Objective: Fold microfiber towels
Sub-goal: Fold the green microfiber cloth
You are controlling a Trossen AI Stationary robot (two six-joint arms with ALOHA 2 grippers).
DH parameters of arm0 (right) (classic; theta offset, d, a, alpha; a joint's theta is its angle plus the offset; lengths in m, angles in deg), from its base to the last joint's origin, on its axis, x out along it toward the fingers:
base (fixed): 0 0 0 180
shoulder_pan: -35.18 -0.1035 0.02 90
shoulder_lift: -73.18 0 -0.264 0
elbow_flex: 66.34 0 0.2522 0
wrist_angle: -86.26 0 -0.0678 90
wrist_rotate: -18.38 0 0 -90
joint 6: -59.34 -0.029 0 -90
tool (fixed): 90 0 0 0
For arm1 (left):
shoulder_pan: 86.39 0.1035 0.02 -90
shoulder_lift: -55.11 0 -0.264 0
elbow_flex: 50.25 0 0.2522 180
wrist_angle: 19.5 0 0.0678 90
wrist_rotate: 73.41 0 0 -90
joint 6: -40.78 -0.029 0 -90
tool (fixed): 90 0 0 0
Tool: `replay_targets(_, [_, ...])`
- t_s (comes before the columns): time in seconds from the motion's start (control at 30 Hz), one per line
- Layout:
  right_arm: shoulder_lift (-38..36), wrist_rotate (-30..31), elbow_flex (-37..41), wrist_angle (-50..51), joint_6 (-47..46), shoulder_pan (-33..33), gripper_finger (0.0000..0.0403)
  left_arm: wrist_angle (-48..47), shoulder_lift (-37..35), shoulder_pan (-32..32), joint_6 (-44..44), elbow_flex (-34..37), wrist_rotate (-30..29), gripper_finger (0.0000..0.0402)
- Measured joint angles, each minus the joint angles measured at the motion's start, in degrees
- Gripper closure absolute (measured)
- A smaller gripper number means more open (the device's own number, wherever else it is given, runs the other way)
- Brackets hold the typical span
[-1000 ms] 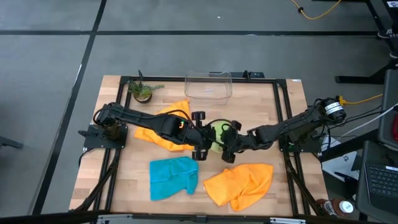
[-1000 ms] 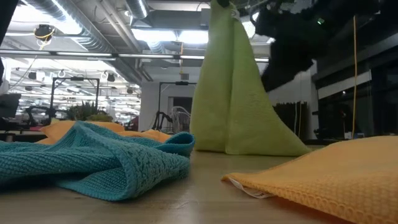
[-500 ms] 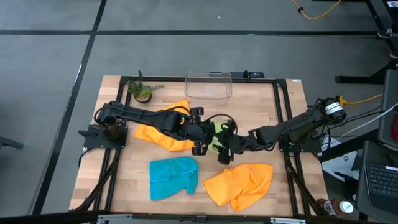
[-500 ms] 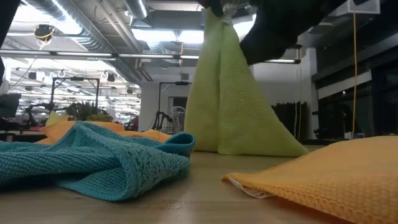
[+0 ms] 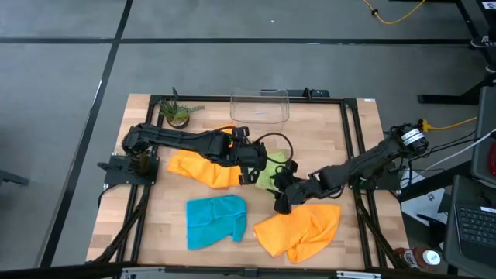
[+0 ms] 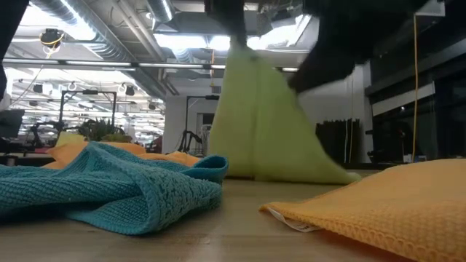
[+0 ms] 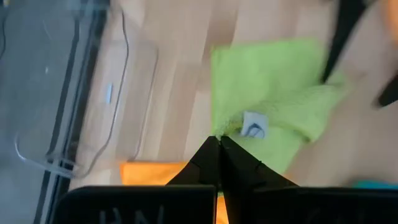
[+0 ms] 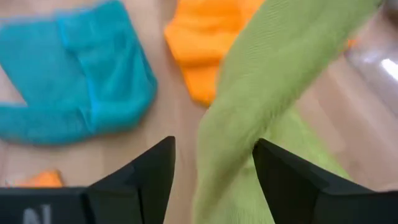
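My left gripper [image 7: 219,142] is shut on the lime green towel [image 5: 271,175], which hangs over the table's middle like a tent [image 6: 266,116]. My right gripper [image 8: 214,149] is open just near of the towel [image 5: 280,201]. A hanging strip of the green towel [image 8: 249,106] passes between its fingers. The teal towel [image 5: 217,221] lies crumpled at the near middle. One orange towel [image 5: 198,167] lies crumpled under the left arm. The other orange towel [image 5: 298,229] lies crumpled at the near right. My left gripper pinches a corner of the green towel [image 7: 222,127], beside its white tag, between its two fingertips. The fingers slant down from the table's left. The towel hangs below them, and its lower edge [image 6: 291,173] rests on the table. My right gripper: I cannot tell whether its fingers touch the strip.
A clear plastic bin [image 5: 260,107] stands at the far middle and a small potted plant [image 5: 178,114] at the far left. Bare wood shows at the far right [image 5: 341,132] and the near left corner [image 5: 163,232].
My left gripper has gone toward the table's far left and sunk a little, still shut. The towel's held corner has gone with it, and the lower edge has stayed on the table. My right gripper has gone toward the near edge, still open.
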Motion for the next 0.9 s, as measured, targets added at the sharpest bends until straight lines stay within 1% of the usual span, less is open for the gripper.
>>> replay_targets(0.13, [2.9, 0.6, 0.0, -0.7, 0.0, -0.1, 0.0185, 5.6, -0.1, 2.6, 1.8, 7.1, 1.1, 0.0402])
replay_targets(0.23, [5.5, 0.6, 0.0, -1.7, -0.1, 0.4, 0.0185, 6.5, 0.0, 4.0, 3.6, 11.7, 1.8, 0.0402])
replay_targets(0.4, [11.3, -0.2, 0.0, -7.8, 1.0, 1.9, 0.0185, 9.2, -0.1, 6.1, 8.0, 21.0, 3.0, 0.0402])
replay_targets(0.6, [15.9, -0.6, -1.6, -15.5, 4.5, 2.0, 0.0185, 10.6, -0.1, 7.1, 12.3, 30.4, 3.2, 0.0402])
replay_targets(0.73, [20.0, 0.1, -3.5, -15.9, 4.7, 2.6, 0.0185, 11.4, -0.1, 7.2, 14.4, 34.1, 3.1, 0.0402])
replay_targets(0.8, [22.3, 1.6, -4.9, -16.0, 4.7, 3.1, 0.0185, 12.0, -0.1, 7.1, 14.7, 34.9, 3.1, 0.0402])
replay_targets(0.9, [24.9, 5.5, -6.9, -15.4, 4.8, 3.7, 0.0185, 12.6, -0.1, 7.1, 14.7, 35.4, 3.1, 0.0402])
